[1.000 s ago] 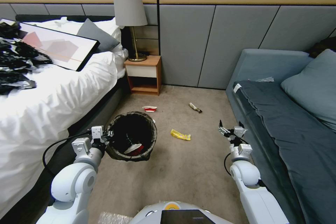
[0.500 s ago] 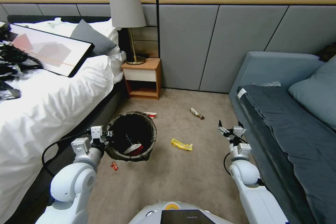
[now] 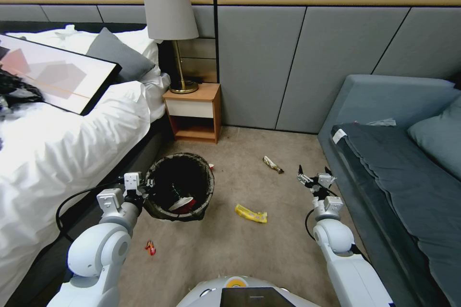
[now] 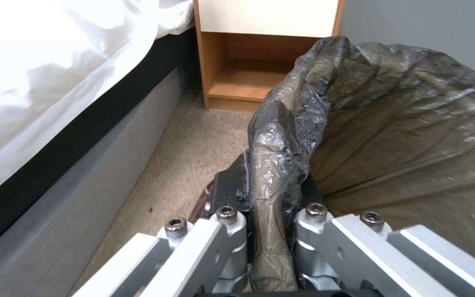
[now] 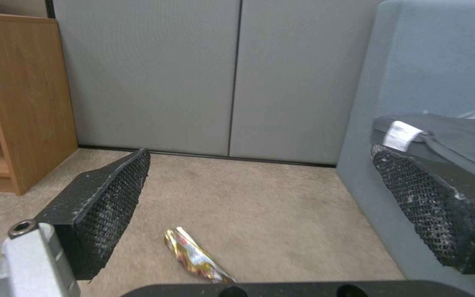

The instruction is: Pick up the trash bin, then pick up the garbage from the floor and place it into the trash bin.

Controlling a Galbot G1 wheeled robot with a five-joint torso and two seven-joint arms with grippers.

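The left gripper (image 3: 144, 185) is clamped on the bag-lined rim of the trash bin (image 3: 180, 187), holding it off the carpet (image 3: 249, 249) beside the bed (image 3: 57, 153), so the bin pickup looks done and litter collection is in hand. The right gripper (image 3: 313, 178) hangs empty and wide open near the sofa (image 3: 398, 177). A shiny gold-and-white snack wrapper (image 5: 196, 256) lies on the carpet just ahead of it and a yellow wrapper (image 3: 250, 213) lies mid-floor; the next move calls for lowering onto one of them.

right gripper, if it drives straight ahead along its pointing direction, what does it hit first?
Probably nothing soon. The right gripper is open and aims over carpet at the grey wall. The snack wrapper lies on the floor below that line, though depth is hard to judge.
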